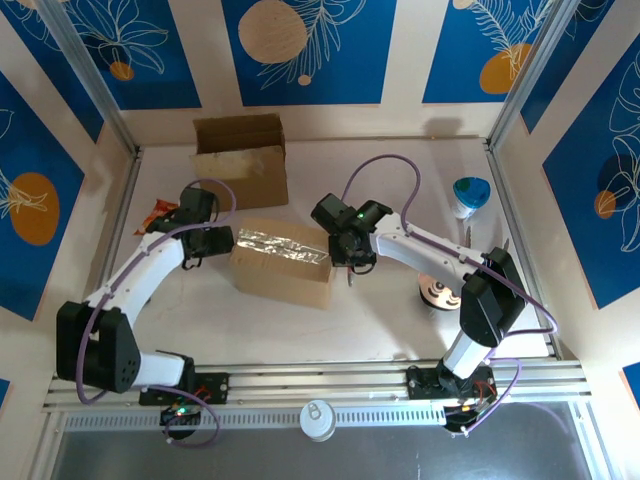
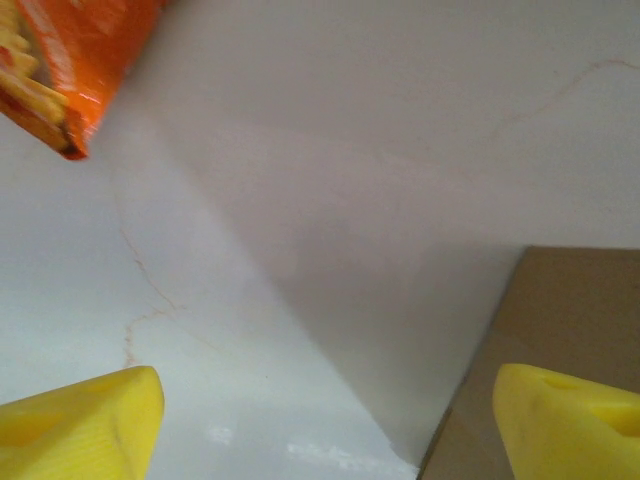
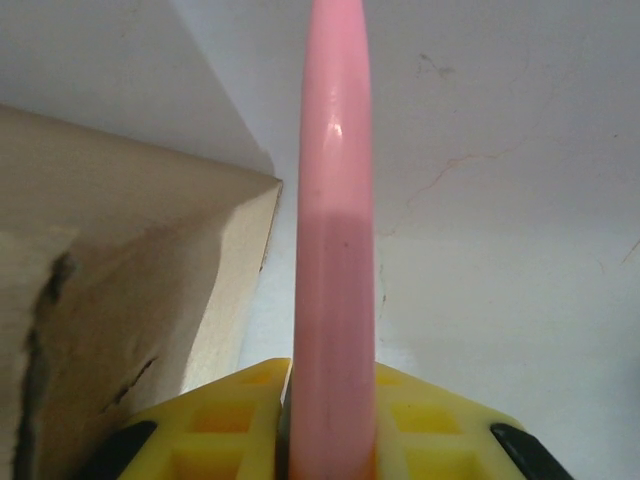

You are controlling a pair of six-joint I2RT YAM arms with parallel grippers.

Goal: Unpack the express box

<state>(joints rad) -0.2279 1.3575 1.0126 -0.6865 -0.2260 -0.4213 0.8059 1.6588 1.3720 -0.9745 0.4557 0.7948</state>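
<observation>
The sealed brown express box [image 1: 282,264] lies mid-table with a shiny tape strip [image 1: 280,243] along its top. My left gripper [image 1: 214,243] sits at the box's left end, open, nothing between its yellow fingers [image 2: 90,420]; the box corner [image 2: 565,320] shows by its right finger. My right gripper [image 1: 349,260] hovers at the box's right end, shut on a pink knife-like tool [image 3: 335,230] that points away past the box's edge [image 3: 130,290]. The tool's tip is out of frame.
An open, empty-looking carton [image 1: 240,158] stands at the back. An orange snack bag [image 1: 157,212] [image 2: 70,60] lies left of my left gripper. A blue-topped cup [image 1: 470,195] and a round black-and-pink container [image 1: 437,293] sit on the right. A white can [image 1: 318,420] rests at the front rail.
</observation>
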